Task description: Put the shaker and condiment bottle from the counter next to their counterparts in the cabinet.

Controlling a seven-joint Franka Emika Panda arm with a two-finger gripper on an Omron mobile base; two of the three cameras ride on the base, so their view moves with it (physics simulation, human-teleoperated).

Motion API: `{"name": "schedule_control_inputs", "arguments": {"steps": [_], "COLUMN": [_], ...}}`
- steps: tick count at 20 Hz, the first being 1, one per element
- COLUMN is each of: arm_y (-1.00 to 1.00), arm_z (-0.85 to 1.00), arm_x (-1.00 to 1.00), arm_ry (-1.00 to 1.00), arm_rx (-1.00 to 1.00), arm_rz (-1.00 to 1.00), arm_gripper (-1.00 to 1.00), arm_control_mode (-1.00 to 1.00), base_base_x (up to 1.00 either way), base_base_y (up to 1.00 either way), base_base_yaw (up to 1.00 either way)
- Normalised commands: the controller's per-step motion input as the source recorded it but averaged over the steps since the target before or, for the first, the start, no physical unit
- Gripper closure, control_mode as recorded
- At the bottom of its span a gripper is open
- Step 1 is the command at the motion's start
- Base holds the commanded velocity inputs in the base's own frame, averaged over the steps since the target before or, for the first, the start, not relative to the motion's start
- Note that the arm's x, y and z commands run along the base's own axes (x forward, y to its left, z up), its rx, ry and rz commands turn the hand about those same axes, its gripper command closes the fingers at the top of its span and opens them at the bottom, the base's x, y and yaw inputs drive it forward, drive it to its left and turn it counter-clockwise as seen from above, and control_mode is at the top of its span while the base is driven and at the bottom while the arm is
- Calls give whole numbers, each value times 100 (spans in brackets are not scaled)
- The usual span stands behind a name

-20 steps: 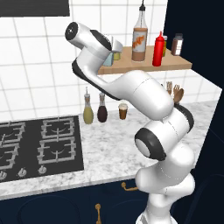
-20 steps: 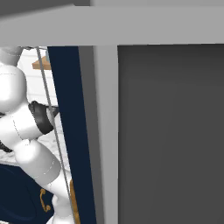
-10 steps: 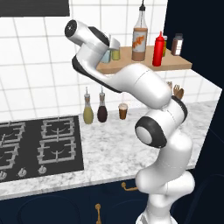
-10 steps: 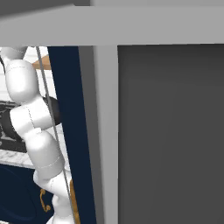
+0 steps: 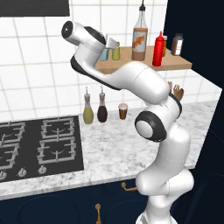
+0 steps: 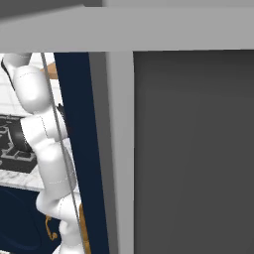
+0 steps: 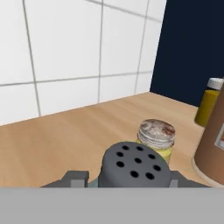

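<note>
My gripper is up at the left end of the cabinet's wooden shelf, shut on the pale blue-grey shaker. In the hand view its dark grey holed cap sits between my fingertips. The yellow-green shaker stands just beside it, with its worn metal cap close ahead. The tall orange-brown bottle stands further right on the shelf. Right of that is the red condiment bottle. I cannot tell whether the held shaker touches the board.
A brown jar stands at the shelf's right end, and a yellow bottle is behind the red one. On the marble counter are two cruets, a small brown cup and the black hob. A grey panel blocks most of the right base view.
The arm's lower links have straightened and shifted. The hand has stayed at the shelf's left end with the shaker in its grip.
</note>
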Motion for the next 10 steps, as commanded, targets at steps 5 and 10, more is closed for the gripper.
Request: {"name": "schedule_control_inputs", "arguments": {"steps": [5, 10], "arm_y": [-6, -23], "arm_z": [0, 0], "arm_x": [6, 7], "arm_ry": [-5, -3], "arm_rx": [0, 0], "arm_rz": [0, 0], "arm_gripper": [-100, -100], "arm_control_mode": [-100, -100], "base_base_x": [0, 0], "base_base_y": [0, 0], "base_base_yaw": [0, 0]}}
